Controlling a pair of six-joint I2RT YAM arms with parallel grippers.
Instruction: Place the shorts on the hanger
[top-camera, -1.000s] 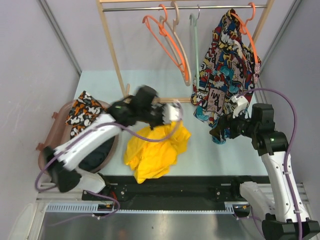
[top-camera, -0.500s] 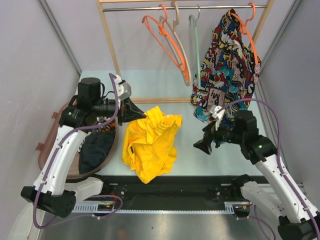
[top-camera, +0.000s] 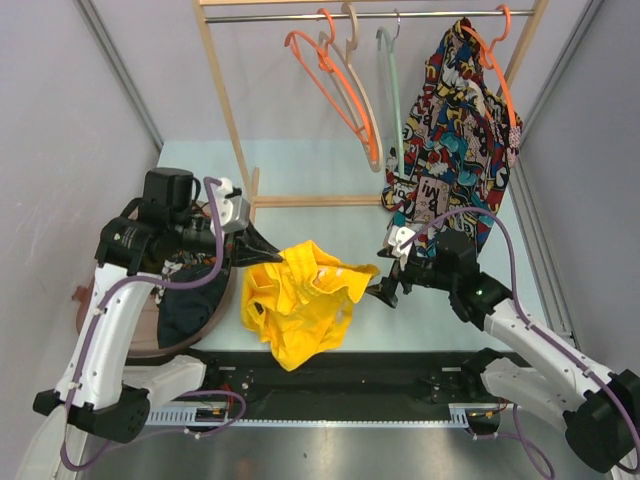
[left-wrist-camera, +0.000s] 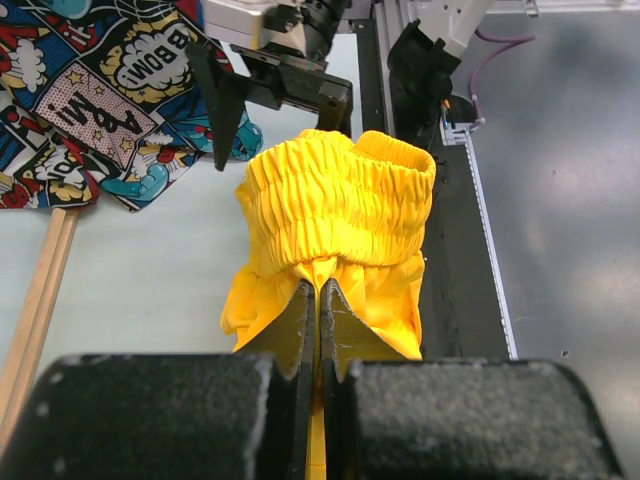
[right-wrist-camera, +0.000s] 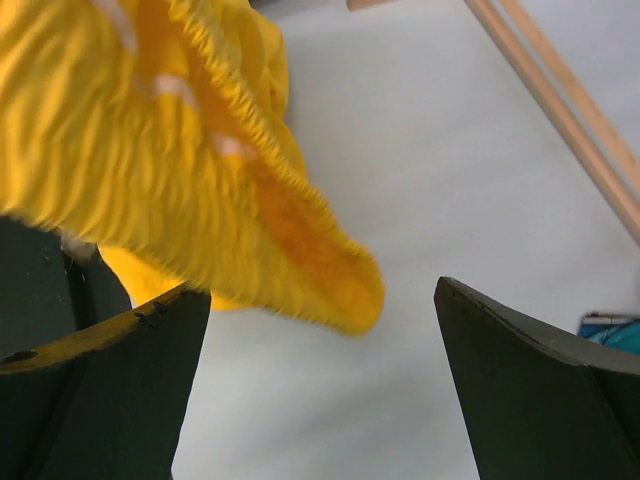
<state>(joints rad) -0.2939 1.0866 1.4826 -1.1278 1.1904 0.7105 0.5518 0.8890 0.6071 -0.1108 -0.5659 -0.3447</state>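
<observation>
The yellow shorts are bunched at the table's front middle, their left waistband edge lifted. My left gripper is shut on that yellow fabric; the left wrist view shows the elastic waistband hanging just past my closed fingers. My right gripper is open, right at the shorts' right waistband tip; the right wrist view shows that tip between the spread fingers. The pale mint-green hanger hangs on the rail at the back, apart from both grippers.
A wooden rack stands at the back with orange hangers, a beige hanger and a comic-print garment. A brown basket at left holds dark and patterned cloth.
My left gripper has pulled back left and risen with the shorts' waistband. My right gripper has moved left and down to the shorts' right edge. The shorts have bunched up.
</observation>
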